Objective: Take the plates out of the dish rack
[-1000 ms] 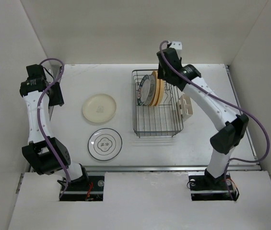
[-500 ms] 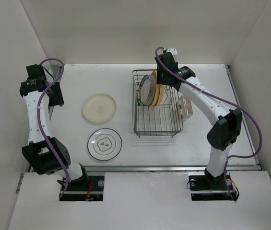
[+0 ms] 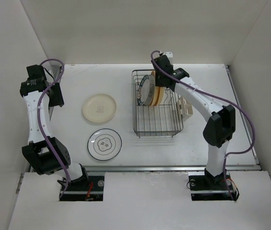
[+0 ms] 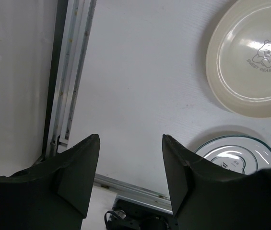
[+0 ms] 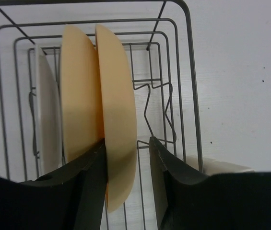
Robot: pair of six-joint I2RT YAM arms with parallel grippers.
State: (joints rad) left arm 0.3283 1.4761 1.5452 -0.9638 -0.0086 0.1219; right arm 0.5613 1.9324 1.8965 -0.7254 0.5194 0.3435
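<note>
The dish rack (image 3: 157, 120) is a dark wire basket right of centre. A teal-rimmed plate (image 3: 147, 89) and a yellow-orange plate (image 3: 159, 92) stand on edge in it. My right gripper (image 3: 161, 80) is at the rack's far end, open. In the right wrist view its jaws (image 5: 127, 140) straddle the yellow-orange plate's (image 5: 118, 110) rim: the left finger touches it and a gap stays on the right. A white plate (image 5: 46, 120) stands further left. A cream plate (image 3: 99, 108) and a dark-rimmed white plate (image 3: 105, 144) lie flat on the table. My left gripper (image 3: 56, 98) hangs open and empty at the far left.
A cream cutlery holder (image 3: 186, 105) is clipped to the rack's right side. White walls enclose the table on three sides. A metal rail (image 4: 70, 72) runs along the left edge beside my left gripper (image 4: 130, 139). The rack's wire wall (image 5: 193, 96) is close to my right finger.
The right arm has swung left and its gripper has come down over the yellow-orange plate's rim, jaws narrowing a little. The left arm and the plates on the table have not moved.
</note>
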